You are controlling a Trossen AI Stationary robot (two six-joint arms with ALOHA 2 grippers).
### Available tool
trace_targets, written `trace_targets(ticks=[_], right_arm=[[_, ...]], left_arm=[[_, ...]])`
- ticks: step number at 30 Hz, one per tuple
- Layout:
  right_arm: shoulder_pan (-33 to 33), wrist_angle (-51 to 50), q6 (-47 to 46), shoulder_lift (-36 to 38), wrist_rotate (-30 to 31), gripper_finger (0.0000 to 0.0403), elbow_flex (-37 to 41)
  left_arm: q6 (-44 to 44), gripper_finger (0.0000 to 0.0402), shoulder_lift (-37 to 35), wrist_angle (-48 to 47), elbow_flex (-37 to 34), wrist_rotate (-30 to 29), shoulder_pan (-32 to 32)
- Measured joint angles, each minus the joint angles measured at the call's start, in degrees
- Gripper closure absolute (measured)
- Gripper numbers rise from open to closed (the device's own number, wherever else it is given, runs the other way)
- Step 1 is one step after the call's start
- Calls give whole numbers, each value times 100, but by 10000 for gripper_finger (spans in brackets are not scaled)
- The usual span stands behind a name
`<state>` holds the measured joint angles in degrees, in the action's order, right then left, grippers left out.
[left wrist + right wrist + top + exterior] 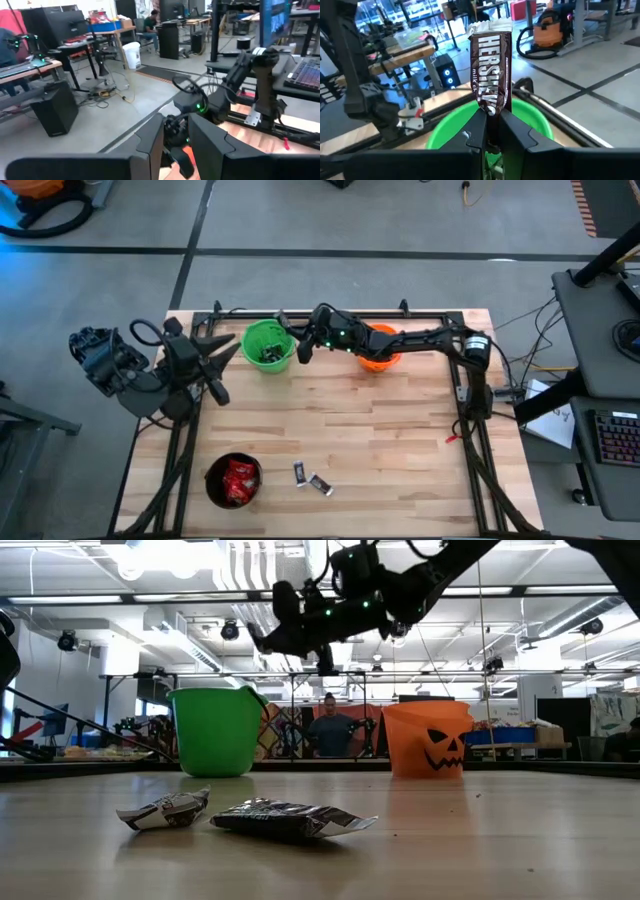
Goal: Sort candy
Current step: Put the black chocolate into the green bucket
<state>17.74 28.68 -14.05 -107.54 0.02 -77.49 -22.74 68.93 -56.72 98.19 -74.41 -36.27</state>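
A dark brown-red Hershey's bar (491,75) stands upright in the right end effector (491,131), fingers clamped on its lower end — it hangs right above the green bucket (520,120), which already has a few sweets at the bottom in the high view. From above, that right end effector (303,348) sits at the green bucket's (268,345) rim on the side facing the orange bucket (380,360), the arm stretched across from the bench's right edge and passing over the orange one.

Down at the near side of the bench (400,440), two small black-silver bars (310,477) lie loose on the wood, close together, just beside the black bucket (232,480) — and that bucket is packed with bright red packets (238,478). The low view puts those two bars up front: a crumpled one (165,810) and a flatter, longer one (292,818) beside it, with the green and orange buckets far behind.

The left end effector (212,363) waits over the bench's left edge, well apart from the candy, its fingers (150,142) held a little apart with nothing between them. Off in the room behind, a person stands between the two buckets in the low view.
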Motion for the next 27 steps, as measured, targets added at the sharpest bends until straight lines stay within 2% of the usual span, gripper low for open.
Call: trace_targets(ticks=[20,27], right_arm=[[30,-42,274,-673,1,370,-104],[30,-507,498,-658,2,328,-308]], left_arm=[[-46,324,7,16,-4,-26,0],[-48,324,9,24,-4,-27,0]])
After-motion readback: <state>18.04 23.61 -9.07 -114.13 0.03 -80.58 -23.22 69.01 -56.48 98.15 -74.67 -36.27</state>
